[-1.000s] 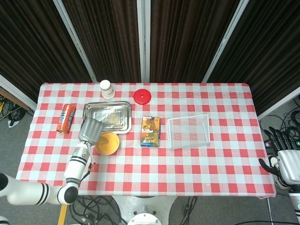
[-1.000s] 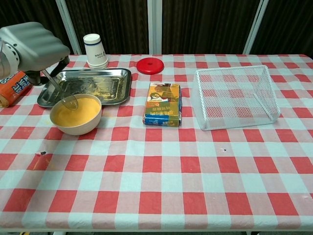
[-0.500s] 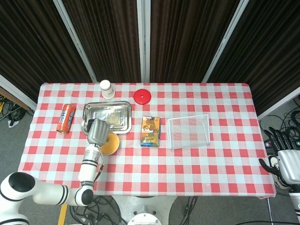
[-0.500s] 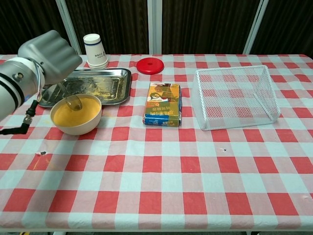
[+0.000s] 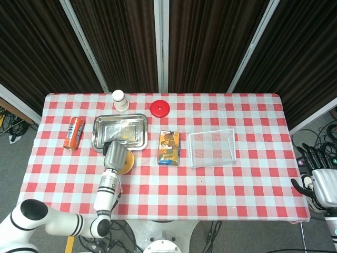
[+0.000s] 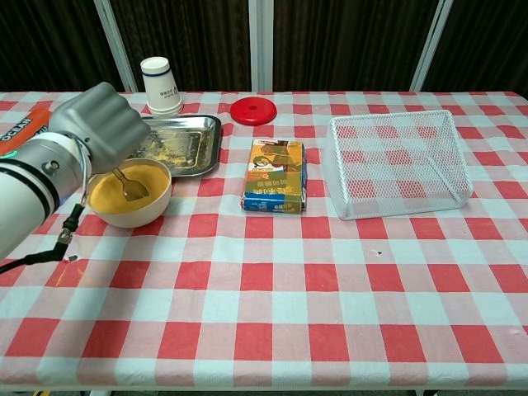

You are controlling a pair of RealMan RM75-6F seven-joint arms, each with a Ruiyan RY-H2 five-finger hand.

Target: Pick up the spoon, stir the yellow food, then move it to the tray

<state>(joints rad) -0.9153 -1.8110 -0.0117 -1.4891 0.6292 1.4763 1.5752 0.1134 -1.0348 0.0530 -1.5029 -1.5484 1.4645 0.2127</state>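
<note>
Our left hand (image 6: 103, 125) grips the spoon (image 6: 130, 186), its tip in the yellow food (image 6: 124, 191) beside the tray (image 6: 200, 142). Our right hand (image 5: 316, 179) hangs off-table, fingers apart.

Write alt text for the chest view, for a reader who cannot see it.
The robot's left hand holds a spoon in a bowl of yellow food on a red-checked table. Behind the bowl lies a metal tray; to the right are a snack box and a wire basket.
</note>
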